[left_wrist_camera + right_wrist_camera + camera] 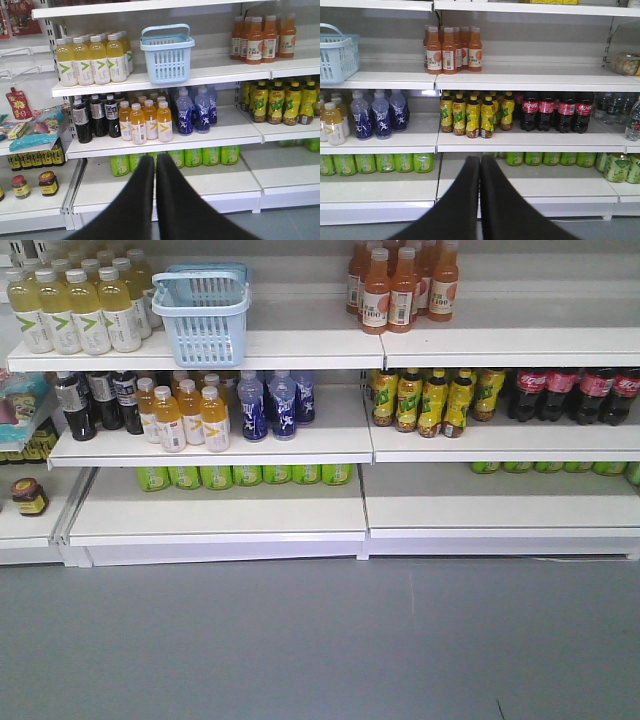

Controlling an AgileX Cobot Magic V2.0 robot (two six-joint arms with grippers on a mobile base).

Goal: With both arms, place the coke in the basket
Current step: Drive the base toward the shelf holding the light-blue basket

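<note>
In the front view the basket (pixel 205 335) stands upright on the top shelf (pixel 300 348). It is just right of a block of pale yellow bottles (pixel 75 310) and well left of a cluster of orange bottles (pixel 400 285). Its open top shows only its own blue walls. One shelf down, dark cola bottles (pixel 570 392) with red labels stand at the far right, and blue bottles (pixel 270 405) stand below and right of the basket. Green bottles (pixel 245 475) line the back of the bottom shelf. The grey floor (pixel 320 640) fills the lower third.

In the left wrist view the left gripper (pixel 155 159) points at the shelving. Its two black fingers are pressed together at the tips with nothing between them. The basket is above it on the same shelf as the pale yellow bottles, with its hoop handle raised. What lies on the basket's bottom is hidden by the slotted front wall. Two small jars (pixel 48 182) sit on a low shelf at the left.

In the right wrist view the right gripper (pixel 480 159) is likewise closed tip to tip and holds nothing. The basket is cut by the left edge. The cola bottles stand on the middle shelf, above and right of the fingers.

Where the coke is can be told from the front and right wrist views.
</note>
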